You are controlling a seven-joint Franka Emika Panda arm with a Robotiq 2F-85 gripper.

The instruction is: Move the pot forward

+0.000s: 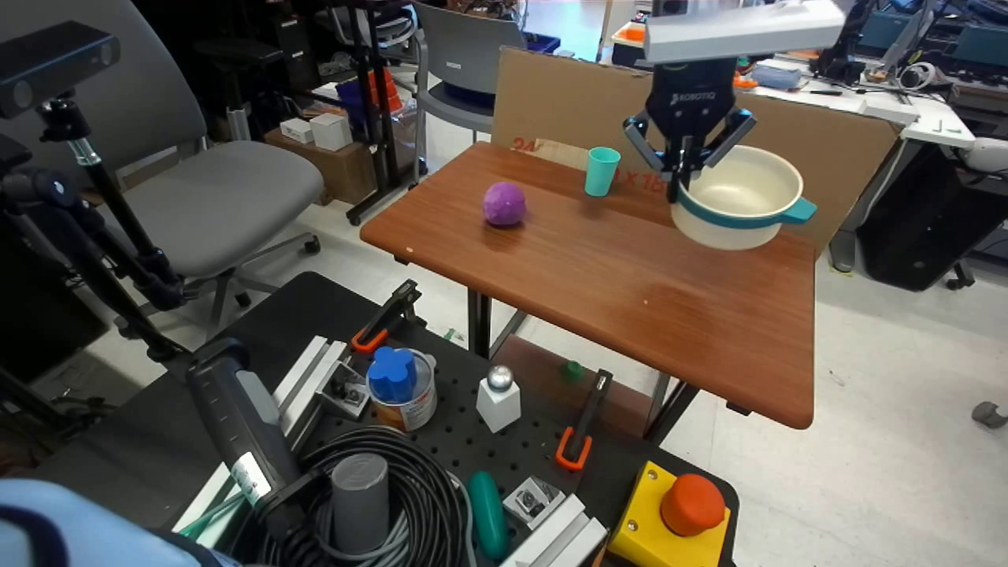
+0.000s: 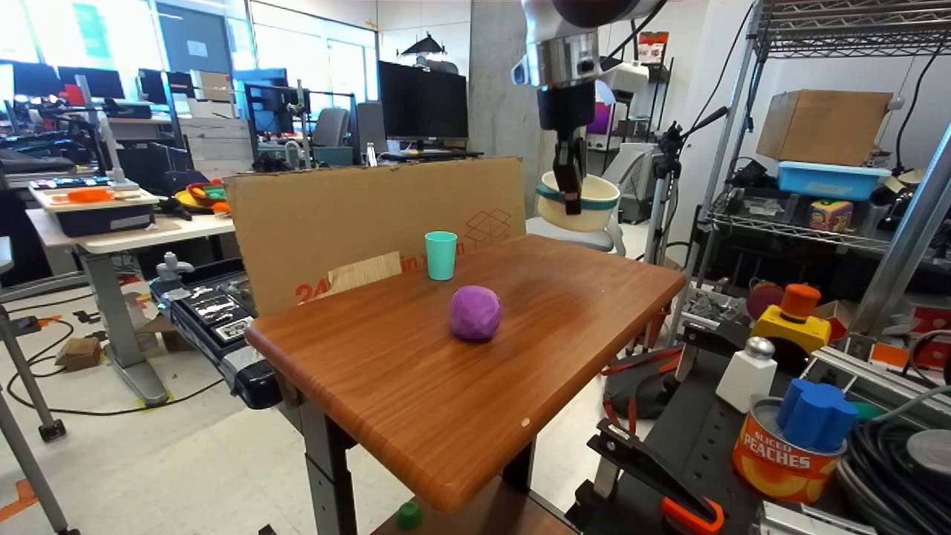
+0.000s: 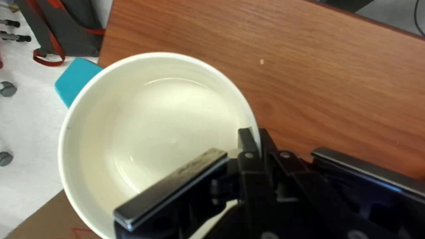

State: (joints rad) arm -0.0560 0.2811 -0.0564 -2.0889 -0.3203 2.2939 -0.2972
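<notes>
- Right up close in an exterior view, a perforated black board: a red stop button on its yellow box, and a coil of dark cable.
- A little further in, a peach can topped by a blue block, with a white shaker near it.
- Across to the wooden surface, and there's the purple ball, sitting on it in both exterior views!
- Deeper on, a teal cup stands upright, apart from the ball.
- And here's the pot! Cream and blue, it hangs in the air by a back corner of the surface; in the wrist view its handle shows against the floor, past the edge.
- The jaws? Pinched tight on the pot's wall at the rim, one jaw inside, the other outside.
- Beyond all that, a cardboard sheet stands along the back edge, and past it come a gray chair and a white desk.
</notes>
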